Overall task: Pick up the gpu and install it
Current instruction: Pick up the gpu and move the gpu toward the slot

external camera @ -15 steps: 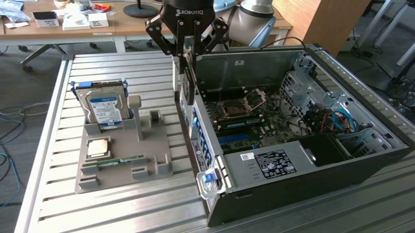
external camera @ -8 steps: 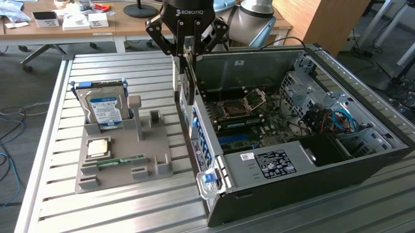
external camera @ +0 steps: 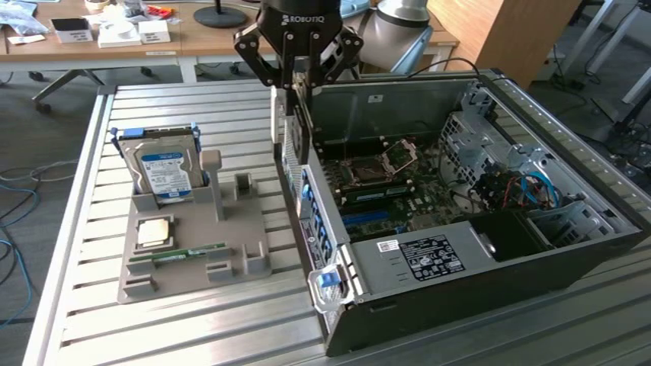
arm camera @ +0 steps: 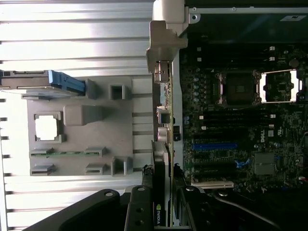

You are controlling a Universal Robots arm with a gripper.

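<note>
gpu [arm camera: 161, 163] | clamped edge-on in end effector [external camera: 298, 75] | over case [external camera: 478, 299] edge (wrist: NVIDIA label)

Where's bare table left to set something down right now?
Bare table slats run on the exterior view's left of the grey parts holder and in front of it, nearest the camera. The gap between holder and computer case is narrow, and the end effector holds the gpu beside it.
</note>
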